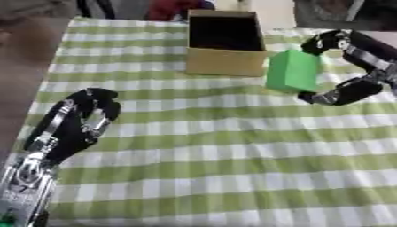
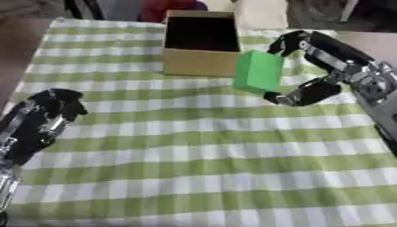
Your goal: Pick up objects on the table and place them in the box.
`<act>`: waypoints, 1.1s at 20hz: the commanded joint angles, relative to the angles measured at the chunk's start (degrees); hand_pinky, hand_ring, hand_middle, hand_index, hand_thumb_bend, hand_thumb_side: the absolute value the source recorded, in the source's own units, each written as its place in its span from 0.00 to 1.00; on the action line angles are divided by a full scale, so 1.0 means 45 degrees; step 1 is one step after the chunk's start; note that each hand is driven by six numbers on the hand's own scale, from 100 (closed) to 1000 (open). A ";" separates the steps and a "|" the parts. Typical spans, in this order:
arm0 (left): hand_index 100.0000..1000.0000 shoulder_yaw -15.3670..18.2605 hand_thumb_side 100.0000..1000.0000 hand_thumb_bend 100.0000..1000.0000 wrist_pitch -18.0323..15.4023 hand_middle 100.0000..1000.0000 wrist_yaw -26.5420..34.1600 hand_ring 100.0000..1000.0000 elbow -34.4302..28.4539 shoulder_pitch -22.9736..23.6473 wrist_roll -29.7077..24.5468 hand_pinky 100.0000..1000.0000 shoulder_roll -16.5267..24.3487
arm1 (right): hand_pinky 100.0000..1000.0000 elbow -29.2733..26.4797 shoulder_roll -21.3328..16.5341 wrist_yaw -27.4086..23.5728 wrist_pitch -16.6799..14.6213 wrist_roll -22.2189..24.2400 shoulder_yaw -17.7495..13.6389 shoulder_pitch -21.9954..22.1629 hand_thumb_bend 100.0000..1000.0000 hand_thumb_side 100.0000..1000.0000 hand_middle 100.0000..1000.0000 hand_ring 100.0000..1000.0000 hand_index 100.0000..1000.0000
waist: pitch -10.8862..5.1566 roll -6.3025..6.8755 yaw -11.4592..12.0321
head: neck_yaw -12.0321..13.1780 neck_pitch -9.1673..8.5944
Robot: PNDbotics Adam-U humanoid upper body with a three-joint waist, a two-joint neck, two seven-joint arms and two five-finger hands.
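A green block (image 1: 293, 71) is held just right of an open cardboard box (image 1: 226, 42) near the table's far edge. My right hand (image 2: 325, 66) is shut on the block, fingers curled over its top and thumb under its lower right corner. The block looks lifted slightly off the cloth and tilted. Nothing shows inside the box, whose interior is dark. My left hand (image 1: 81, 119) hovers at the lower left with its fingers curled inward, holding nothing.
A green and white checked cloth (image 1: 225, 150) covers the table. The cloth's left edge runs beside bare brown tabletop (image 1: 19, 57). Dark and red shapes stand beyond the far edge.
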 commanded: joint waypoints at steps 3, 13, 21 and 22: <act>0.69 0.0071 0.45 0.29 -0.0072 0.49 -0.0030 0.58 -0.0259 -0.0220 -0.0063 0.92 0.0258 | 0.72 0.0116 -0.0742 -0.0203 0.0001 -0.0345 -0.0481 -0.0441 0.39 0.10 0.64 0.84 0.60 | -0.0053 -0.0032 0.0290 | -0.0071 -0.0336; 0.69 0.0105 0.44 0.29 -0.0117 0.49 -0.0054 0.58 -0.0318 -0.0250 0.0005 0.92 0.0260 | 0.72 0.1523 -0.0791 0.0127 -0.0179 -0.0905 -0.0960 -0.1396 0.40 0.07 0.64 0.84 0.60 | 0.0149 -0.0088 0.1077 | -0.0321 -0.0774; 0.69 0.0076 0.45 0.29 -0.0134 0.49 -0.0085 0.58 -0.0313 -0.0291 -0.0034 0.92 0.0236 | 0.72 0.3126 -0.0669 0.0786 -0.0501 -0.1383 -0.1336 -0.2495 0.42 0.04 0.64 0.83 0.60 | 0.0236 -0.0237 0.1751 | -0.0686 -0.1085; 0.69 0.0069 0.45 0.29 -0.0136 0.49 -0.0080 0.58 -0.0311 -0.0308 -0.0043 0.92 0.0230 | 0.72 0.3321 -0.0662 0.0910 -0.0563 -0.1446 -0.1383 -0.2609 0.43 0.03 0.64 0.83 0.60 | 0.0247 -0.0264 0.1827 | -0.0728 -0.1113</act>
